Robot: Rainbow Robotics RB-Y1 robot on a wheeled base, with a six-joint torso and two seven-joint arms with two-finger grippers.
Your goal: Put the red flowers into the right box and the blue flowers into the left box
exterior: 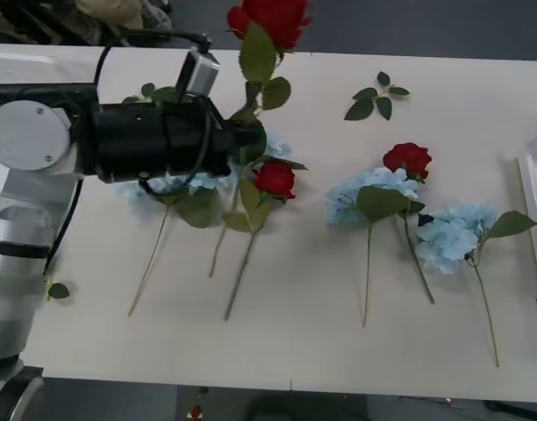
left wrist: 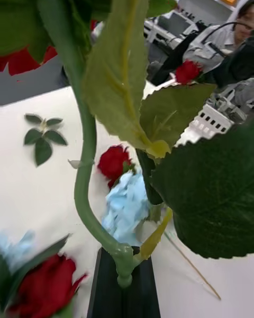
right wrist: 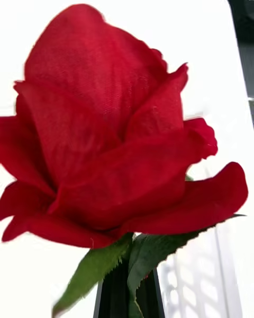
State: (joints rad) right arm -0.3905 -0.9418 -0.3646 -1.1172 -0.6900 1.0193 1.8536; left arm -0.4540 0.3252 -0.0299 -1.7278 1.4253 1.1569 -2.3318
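The left gripper [exterior: 242, 140] is clamping a rose [exterior: 270, 19] by its stem, bloom sticking up at twelve o'clock. The right gripper [right wrist: 127, 297] is pinching another rose [right wrist: 114, 138].

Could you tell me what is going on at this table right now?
The robot is sorting artificial flowers. Its left gripper holds a red rose by the stem, lifted above the table. The right gripper also holds a red rose close to its camera. Two more red roses and several blue flowers lie on the table. A white box's edge shows on the right, and a loose leaf sprig lies near the far edge.
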